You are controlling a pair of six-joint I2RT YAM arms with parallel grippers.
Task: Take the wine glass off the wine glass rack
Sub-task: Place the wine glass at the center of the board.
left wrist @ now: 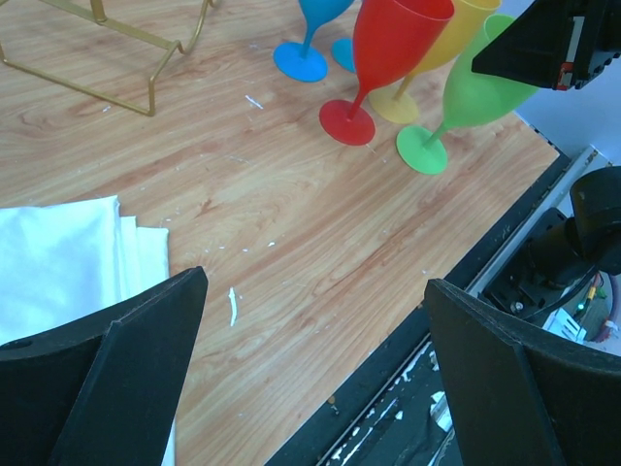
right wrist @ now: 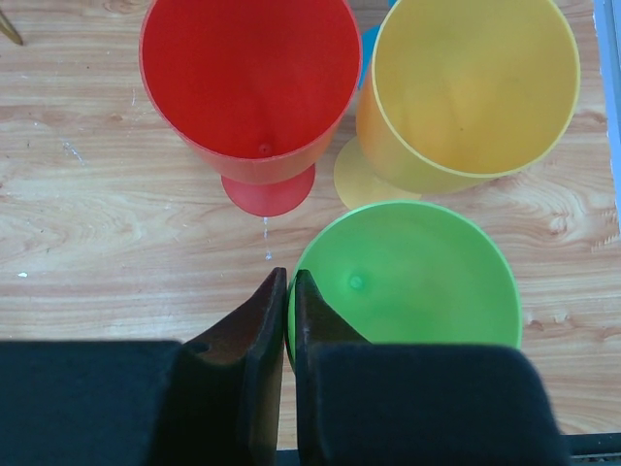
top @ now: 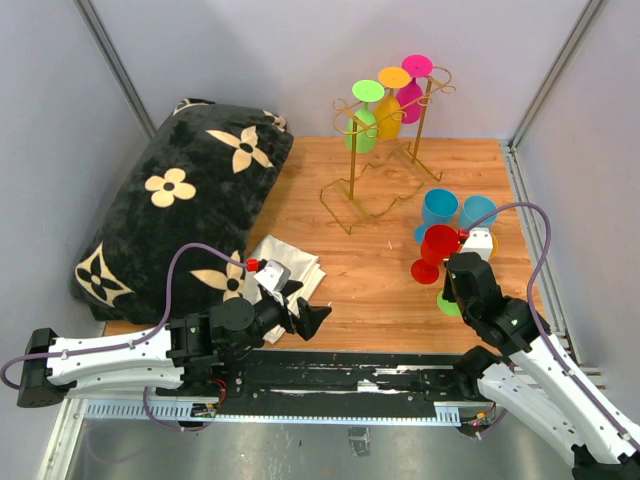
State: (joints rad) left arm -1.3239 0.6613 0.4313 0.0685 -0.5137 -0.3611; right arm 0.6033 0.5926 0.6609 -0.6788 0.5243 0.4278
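The gold wire wine glass rack (top: 385, 150) stands at the back of the wooden table, with green (top: 362, 125), yellow (top: 388, 112) and magenta (top: 412, 95) glasses hanging upside down from its hooks. My right gripper (right wrist: 289, 277) is shut on the rim of a green wine glass (right wrist: 408, 282), one finger inside the bowl and one outside. That glass stands among others at the right (left wrist: 475, 97), its foot (top: 450, 305) on or just above the wood. My left gripper (left wrist: 315, 282) is open and empty, well above the table's near edge.
A red glass (right wrist: 250, 78), a yellow glass (right wrist: 475, 87) and two blue glasses (top: 440, 208) stand close around the green one. A folded white cloth (top: 285, 265) lies by the left gripper. A black flowered pillow (top: 180, 200) fills the left side. The rack's foot (left wrist: 146, 58) shows in the left wrist view.
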